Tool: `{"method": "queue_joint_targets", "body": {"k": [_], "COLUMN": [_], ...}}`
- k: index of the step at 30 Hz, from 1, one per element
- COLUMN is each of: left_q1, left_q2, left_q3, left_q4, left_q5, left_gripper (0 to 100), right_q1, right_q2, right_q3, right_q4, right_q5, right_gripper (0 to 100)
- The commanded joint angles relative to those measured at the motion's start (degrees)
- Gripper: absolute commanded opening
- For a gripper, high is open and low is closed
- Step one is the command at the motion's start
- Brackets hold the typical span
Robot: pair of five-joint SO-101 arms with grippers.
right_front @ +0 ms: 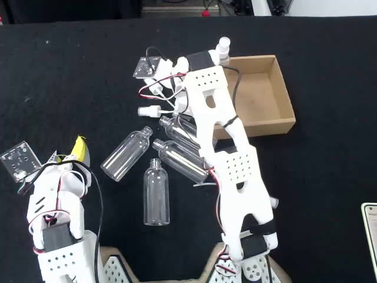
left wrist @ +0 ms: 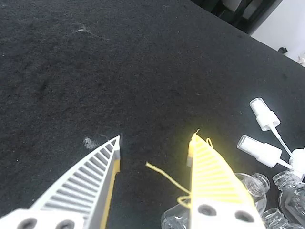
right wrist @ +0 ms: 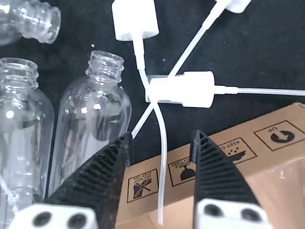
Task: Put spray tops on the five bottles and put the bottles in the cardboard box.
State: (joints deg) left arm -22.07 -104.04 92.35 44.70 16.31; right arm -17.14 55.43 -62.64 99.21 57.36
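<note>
White spray tops [right wrist: 181,89] and clear bottles [right_front: 156,191] are laid beside the cardboard box [right_front: 259,97]; right jaws are spread around a top's tube [right wrist: 162,143] at its wall, left jaws spread well away.

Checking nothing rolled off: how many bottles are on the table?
4 bottles: one farthest left, one beside it, two partly under the right arm; another may be hidden.

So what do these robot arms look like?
The left arm and right arm are white perforated plastic with black motors and red, black and white wires. The left gripper has one white and one yellow ribbed finger; the right gripper has black ribbed ones.
</note>
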Motion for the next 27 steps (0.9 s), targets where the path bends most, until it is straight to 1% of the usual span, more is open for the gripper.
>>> {"method": "queue_joint_targets", "body": {"k": [1,10,11,14,16,17,21,27], "left_q1": [-0.40,-0.31,-0.31,-0.22,-0.22,-0.22,-0.22,-0.48], "left_q2": [-0.53,-0.53,-0.53,-0.53,-0.53,-0.53,-0.53,-0.53], "left_q3": [-1.19,-1.19,-1.19,-1.19,-1.19,-1.19,-1.19,-1.19], "left_q4": [-1.49,-1.49,-1.49,-1.49,-1.49,-1.49,-1.49,-1.49], "left_q5": [0.26,0.26,0.26,0.26,0.26,0.26,0.26,0.26], "left_gripper": [23,23,23,23,23,23,23,23], "right_q1": [2.64,3.25,3.16,3.16,3.16,3.08,1.41,-0.88], "right_q2": [-2.95,-0.57,-0.31,-0.04,-0.31,-0.40,-0.40,-0.04], "right_q3": [-0.66,-2.15,-2.59,-5.41,-7.78,-9.01,-13.41,-13.58], "right_q4": [1.58,1.58,1.58,1.58,1.67,1.67,1.93,1.93], "right_q5": [2.37,2.37,2.37,0.18,-2.73,-4.04,-8.97,-9.58], "right_gripper": [15.7,14.9,12.8,0.4,2.3,0.8,1.0,1.5]}}
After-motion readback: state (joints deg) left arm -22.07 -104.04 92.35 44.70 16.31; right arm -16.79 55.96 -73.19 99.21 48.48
